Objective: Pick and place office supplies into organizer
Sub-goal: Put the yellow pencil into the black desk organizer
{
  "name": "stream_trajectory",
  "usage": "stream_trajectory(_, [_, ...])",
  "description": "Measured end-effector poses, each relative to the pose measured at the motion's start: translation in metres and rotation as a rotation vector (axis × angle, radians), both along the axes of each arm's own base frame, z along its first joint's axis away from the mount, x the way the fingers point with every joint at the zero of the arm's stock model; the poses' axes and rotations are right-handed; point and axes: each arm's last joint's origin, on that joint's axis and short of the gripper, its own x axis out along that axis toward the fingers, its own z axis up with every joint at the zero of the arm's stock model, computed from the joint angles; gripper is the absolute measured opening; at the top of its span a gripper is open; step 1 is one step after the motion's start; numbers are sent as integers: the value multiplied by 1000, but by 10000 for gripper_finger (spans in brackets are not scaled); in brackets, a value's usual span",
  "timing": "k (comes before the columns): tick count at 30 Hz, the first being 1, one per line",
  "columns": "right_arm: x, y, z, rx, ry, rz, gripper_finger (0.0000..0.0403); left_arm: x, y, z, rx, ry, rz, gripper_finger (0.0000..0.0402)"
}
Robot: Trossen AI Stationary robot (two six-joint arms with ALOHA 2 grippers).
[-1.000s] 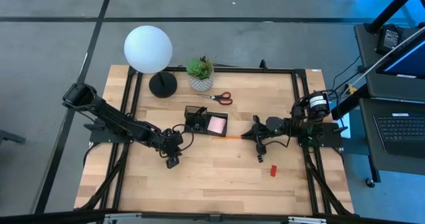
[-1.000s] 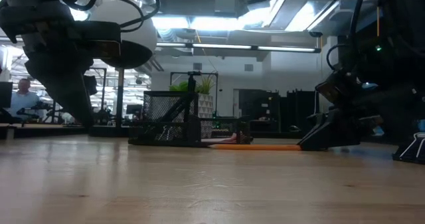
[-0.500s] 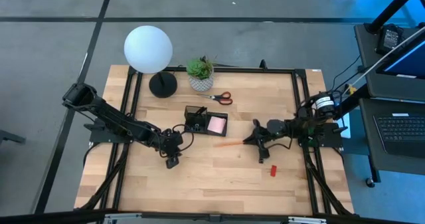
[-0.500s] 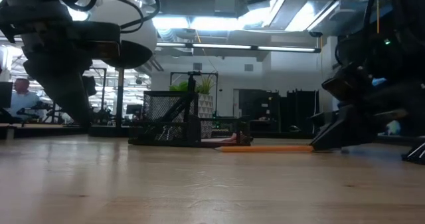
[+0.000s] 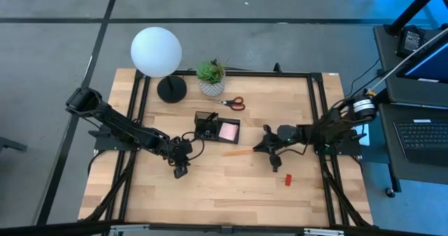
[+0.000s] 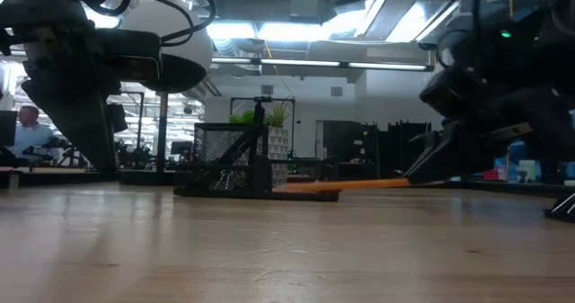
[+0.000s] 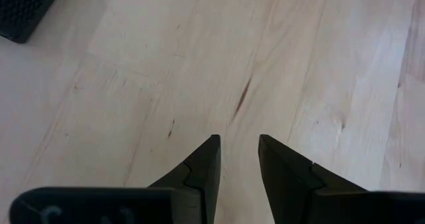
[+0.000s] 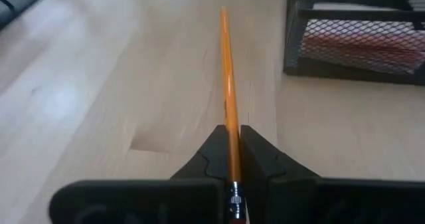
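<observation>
The orange pencil [image 5: 239,152] [image 6: 350,184] [image 8: 228,84] is shut in my right gripper [image 5: 261,148] [image 8: 232,159], right of the black mesh organizer [image 5: 216,129] [image 6: 225,164] [image 8: 352,38]. A pink sticky-note pad [image 5: 228,132] lies flat in the organizer's low tray. Red-handled scissors [image 5: 233,102] lie on the table beyond the organizer. A small red block [image 5: 288,180] lies near my right arm. My left gripper [image 5: 180,168] [image 7: 237,147] is open over bare wood, on the near left of the organizer. My right gripper pinches the pencil near its eraser end [image 8: 232,174] between the two fingers [image 8: 211,159]. The fingers come from the table's right and lie along the pencil, which juts out ahead of them to the left. In the low view the pencil is close to level and off the table.
A lamp with a white globe [image 5: 156,51] and a round black base [image 5: 171,89] stands at the far left, with a potted green plant [image 5: 211,78] beside it. Bare wood [image 5: 224,194] fills the near half of the table. A person is in the room behind [image 6: 31,128].
My right gripper has moved a little toward the near edge and then toward the organizer, and has risen. The pencil lay on the table a second ago; now it is lifted off the wood, with its free end pointing left, past the organizer's near side.
</observation>
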Motion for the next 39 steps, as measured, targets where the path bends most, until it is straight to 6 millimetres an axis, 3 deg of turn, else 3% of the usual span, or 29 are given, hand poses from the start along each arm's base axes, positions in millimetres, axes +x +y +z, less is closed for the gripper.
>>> stream_trajectory(7, [26,3,43,-115,185,67,17,-1,-1,0,-16,10,-13,97])
stream_trajectory(18, [54,4,170,-398,391,92,18,-3,-1,-2,-35,47,-32,97])
stream_trajectory(24, [69,-1,221,-622,390,18,18,-3,-1,-2,-34,48,-32,97])
stream_trajectory(30, [99,-10,235,-736,382,52,18,-3,-1,-2,-34,48,-32,97])
stream_trajectory(39, [160,-32,215,-875,478,112,18,-3,-1,-2,-32,52,-32,97])
